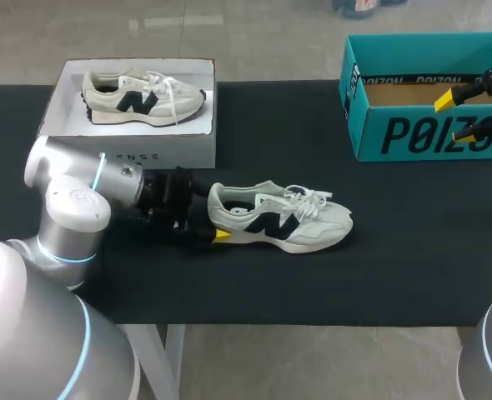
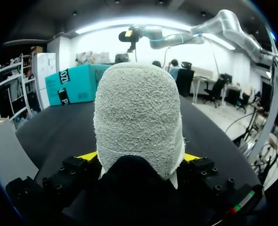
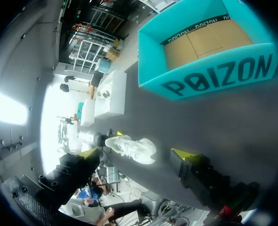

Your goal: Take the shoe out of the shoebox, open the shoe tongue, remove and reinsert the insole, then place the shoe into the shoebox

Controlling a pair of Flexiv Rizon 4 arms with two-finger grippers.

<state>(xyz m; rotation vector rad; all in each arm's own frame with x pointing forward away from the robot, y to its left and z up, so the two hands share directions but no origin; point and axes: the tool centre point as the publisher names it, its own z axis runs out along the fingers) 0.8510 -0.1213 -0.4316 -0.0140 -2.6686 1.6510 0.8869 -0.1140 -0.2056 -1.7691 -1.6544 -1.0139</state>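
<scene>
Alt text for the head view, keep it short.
The left claw grips the heel of a pale sneaker standing on the black table. A matching sneaker sits in the white shoebox at back left; the open right claw hangs by the teal box at back right.

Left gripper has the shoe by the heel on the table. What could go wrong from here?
The left gripper grips the shoe only at the heel, so the toe may sag or twist if lifted. The heel fills the left wrist view, hiding what lies ahead. The loose laces may snag when the open right gripper, now over the teal box, comes in for the tongue.
</scene>
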